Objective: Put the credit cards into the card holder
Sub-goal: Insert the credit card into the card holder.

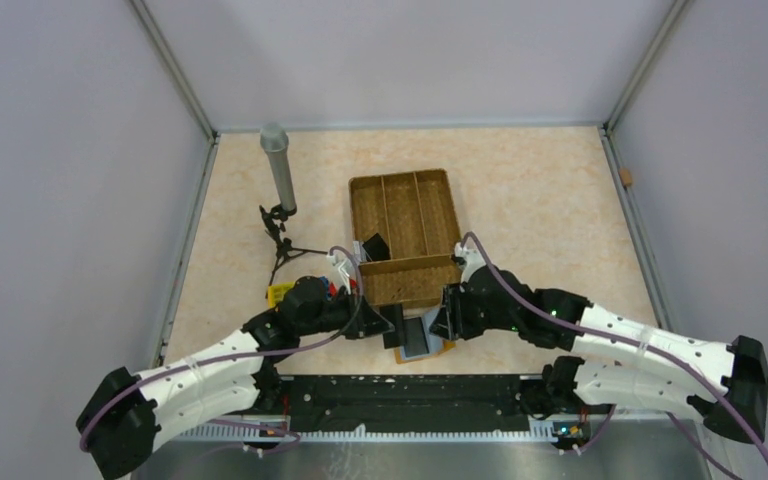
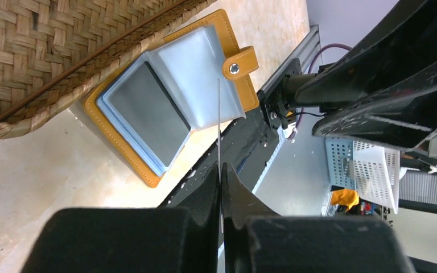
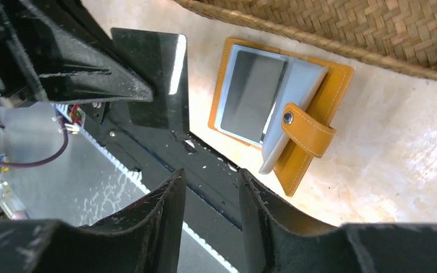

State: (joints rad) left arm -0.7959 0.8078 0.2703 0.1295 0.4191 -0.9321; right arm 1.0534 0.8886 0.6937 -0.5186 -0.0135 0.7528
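- One card holder point(image 2: 170, 96): it lies open and flat on the counter point(image 2: 28, 170), just beside the near wall of the woven tray point(image 2: 45, 51) and between the two tools.
- Its cover is tan-orange with a stitched edge, and the sleeves inside are light blue. It has one snap tab point(image 2: 240, 62) with a metal stud. A grey rectangle shows in one sleeve.
- One black card point(image 3: 153, 79) is clear to count. It is shiny and is held above the near edge of the counter, close to the holder.
- One woven tray, brown, with three long compartments and one cross compartment.
- Two tools: the left tool point(image 2: 221, 170) is closed on the black card and pinches its edge. The right tool point(image 3: 210, 182) has its jaws apart with nothing between them.
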